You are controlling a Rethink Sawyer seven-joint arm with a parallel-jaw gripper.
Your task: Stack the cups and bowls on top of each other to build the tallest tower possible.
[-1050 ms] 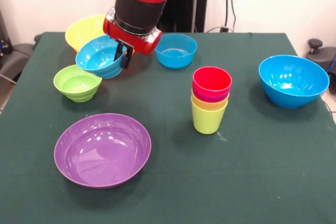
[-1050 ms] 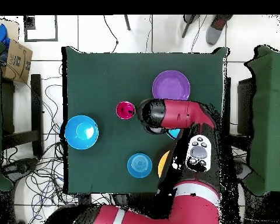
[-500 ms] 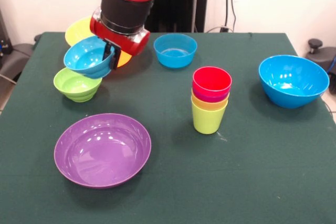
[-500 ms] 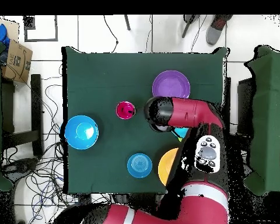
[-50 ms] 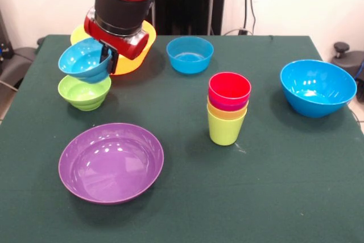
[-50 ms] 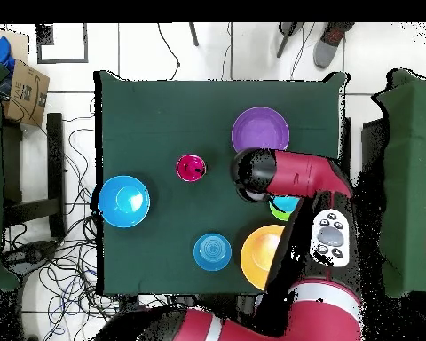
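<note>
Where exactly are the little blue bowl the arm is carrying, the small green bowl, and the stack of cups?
Small blue bowl (image 5: 84, 61), front view, on its inner surface.
Small green bowl (image 5: 84, 93), front view, on its inside.
Stack of cups (image 5: 228, 108), front view, on the orange band mid-stack.

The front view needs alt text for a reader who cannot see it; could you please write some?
A red and black robot arm's gripper holds a small glossy blue plastic bowl by its rim, tilted, just above a small green plastic bowl on a dark green table. Nearby stand a tower of nested cups, red on top, and purple, yellow-orange and two more blue bowls.
</note>
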